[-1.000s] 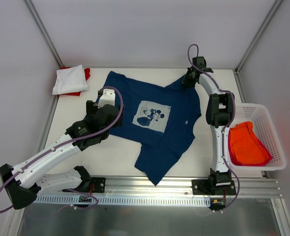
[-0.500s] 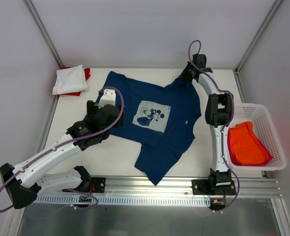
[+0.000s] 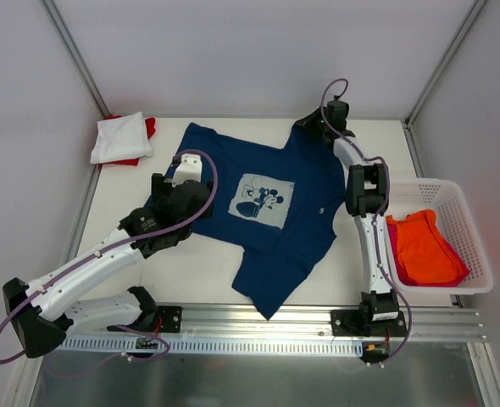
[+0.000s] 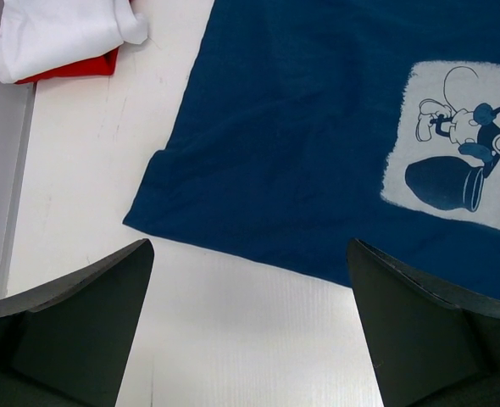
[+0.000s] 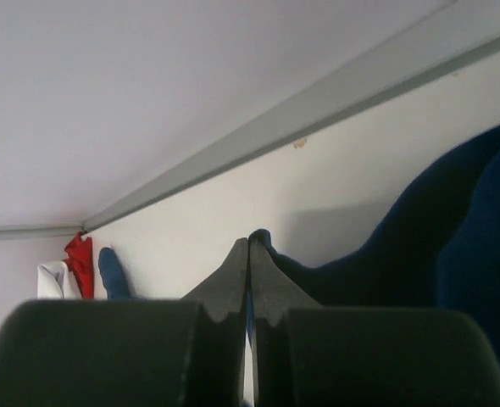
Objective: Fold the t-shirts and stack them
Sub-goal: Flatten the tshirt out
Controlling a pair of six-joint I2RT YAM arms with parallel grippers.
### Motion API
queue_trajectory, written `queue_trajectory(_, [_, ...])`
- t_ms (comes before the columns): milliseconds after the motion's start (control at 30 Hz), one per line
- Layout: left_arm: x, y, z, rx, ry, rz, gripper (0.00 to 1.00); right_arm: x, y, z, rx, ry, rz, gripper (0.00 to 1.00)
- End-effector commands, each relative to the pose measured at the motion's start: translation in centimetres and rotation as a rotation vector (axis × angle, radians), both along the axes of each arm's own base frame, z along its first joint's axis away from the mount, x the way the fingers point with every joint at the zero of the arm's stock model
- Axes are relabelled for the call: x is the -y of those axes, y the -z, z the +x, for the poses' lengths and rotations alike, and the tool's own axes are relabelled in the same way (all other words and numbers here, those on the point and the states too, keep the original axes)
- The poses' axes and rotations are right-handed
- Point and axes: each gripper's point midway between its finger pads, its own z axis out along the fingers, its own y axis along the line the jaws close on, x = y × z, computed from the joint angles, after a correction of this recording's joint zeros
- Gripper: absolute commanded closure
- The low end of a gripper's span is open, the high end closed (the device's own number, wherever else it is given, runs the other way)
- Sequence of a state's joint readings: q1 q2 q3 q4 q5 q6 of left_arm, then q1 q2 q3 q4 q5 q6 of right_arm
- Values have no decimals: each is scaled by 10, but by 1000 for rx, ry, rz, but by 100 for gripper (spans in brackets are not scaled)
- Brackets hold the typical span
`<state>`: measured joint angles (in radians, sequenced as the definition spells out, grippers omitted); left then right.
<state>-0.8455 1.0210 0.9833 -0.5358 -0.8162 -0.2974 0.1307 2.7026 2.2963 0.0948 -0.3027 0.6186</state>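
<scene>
A navy t-shirt (image 3: 271,216) with a pale cartoon print (image 3: 263,202) lies spread face up in the middle of the table. My right gripper (image 3: 315,127) is at the far edge, shut on the shirt's right sleeve; in the right wrist view blue cloth is pinched between the closed fingertips (image 5: 250,248). My left gripper (image 3: 180,188) hovers over the shirt's left side, open, its fingers (image 4: 106,288) framing bare table just short of the navy cloth edge (image 4: 233,246). A folded white tee (image 3: 121,137) lies on a red one (image 3: 149,127) at the back left.
A white lattice basket (image 3: 453,197) at the right edge holds an orange tee (image 3: 424,248). Grey frame posts and white walls close in the back and sides. The folded pile shows at the top left of the left wrist view (image 4: 59,34).
My right gripper has moved left along the back edge, carrying the navy sleeve with it. The left arm has shifted only slightly.
</scene>
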Motion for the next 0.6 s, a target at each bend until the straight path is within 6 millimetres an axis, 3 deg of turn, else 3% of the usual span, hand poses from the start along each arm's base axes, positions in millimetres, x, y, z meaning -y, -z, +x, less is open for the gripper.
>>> queue_trajectory(0, [1,-3,3,21,-7,16,1,-28,-48,22,180,-17,117,99])
queue_trajectory(167, [2,-1,3,14,-5,22,1,-40,-41,26,225,-7,112,99])
queue_trajectory(200, [2,0,3,12,-3,20,1,-41,-42,27,238,-5,102,96])
queue_trajectory(233, [2,0,3,11,-5,21,1,-42,-42,27,245,-4,94,86])
queue_trajectory(267, [3,0,3,12,-2,18,1,-45,-46,27,256,-7,88,67])
queue_trajectory(300, [3,-1,4,13,-1,15,1,-46,-47,26,266,-12,78,24])
queue_trajectory(367, [4,0,4,10,1,15,1,-51,-58,27,303,-15,55,1])
queue_trajectory(567, [5,-2,2,11,10,2,1,-62,-103,33,418,-1,-24,1])
